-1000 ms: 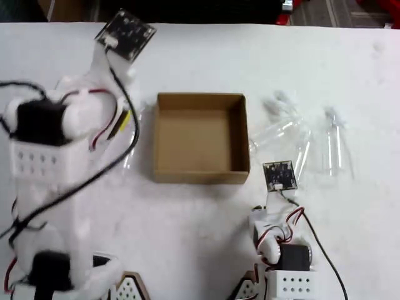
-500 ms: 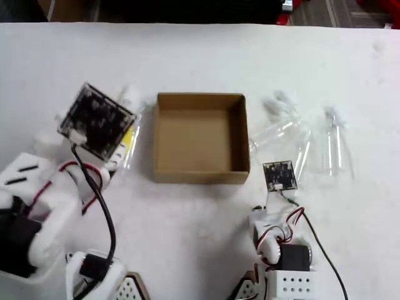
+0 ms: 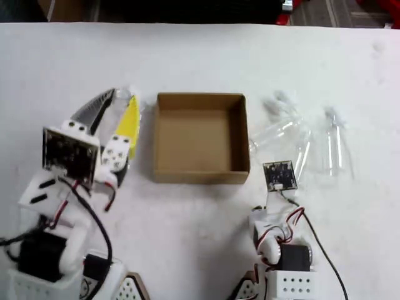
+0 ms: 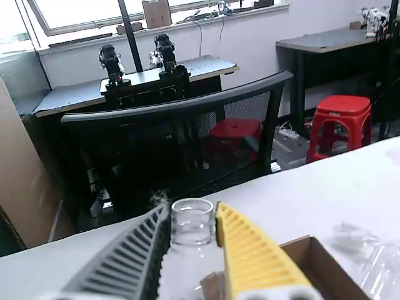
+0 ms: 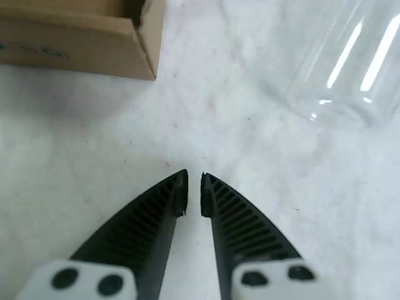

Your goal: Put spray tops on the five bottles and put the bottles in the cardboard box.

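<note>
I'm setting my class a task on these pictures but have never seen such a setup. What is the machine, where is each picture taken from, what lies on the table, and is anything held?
These are two small robot arms side by side at a white table. The high view looks down from above; each other picture comes from a camera on one arm's wrist. An open cardboard box sits in the middle, and several clear bottles lie beside it, on the right arm's side. The left gripper, with one grey and one yellow finger, grips the open neck of a clear bottle that has no spray top. The right gripper is above the table, fingers almost together, holding nothing.
</note>
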Robot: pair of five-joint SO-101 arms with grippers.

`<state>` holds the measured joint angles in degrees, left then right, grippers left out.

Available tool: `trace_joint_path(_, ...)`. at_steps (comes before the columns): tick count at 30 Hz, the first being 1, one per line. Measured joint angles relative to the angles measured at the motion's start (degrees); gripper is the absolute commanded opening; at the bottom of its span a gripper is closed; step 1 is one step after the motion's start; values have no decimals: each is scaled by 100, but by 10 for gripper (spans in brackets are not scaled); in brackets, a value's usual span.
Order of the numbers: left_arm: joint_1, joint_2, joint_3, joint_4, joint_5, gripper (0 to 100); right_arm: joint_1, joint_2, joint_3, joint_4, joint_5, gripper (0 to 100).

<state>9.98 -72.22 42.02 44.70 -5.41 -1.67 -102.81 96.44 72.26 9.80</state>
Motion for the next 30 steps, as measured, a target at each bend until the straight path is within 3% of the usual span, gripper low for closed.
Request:
trace_joint_path(11, 519, 492, 1407, -3341, 422, 21, 0, 0, 0, 0, 0, 24)
trace_joint_path(14, 589, 1204, 1301, -3771, 651, 21, 0, 0, 0, 0, 0, 24)
trace_joint_path(22, 598, 3174, 659, -3956, 941, 21, 0, 0, 0, 0, 0, 24)
trace_joint_path(30, 598, 4378, 879, -5591, 958, 21, 0, 0, 0, 0, 0, 24)
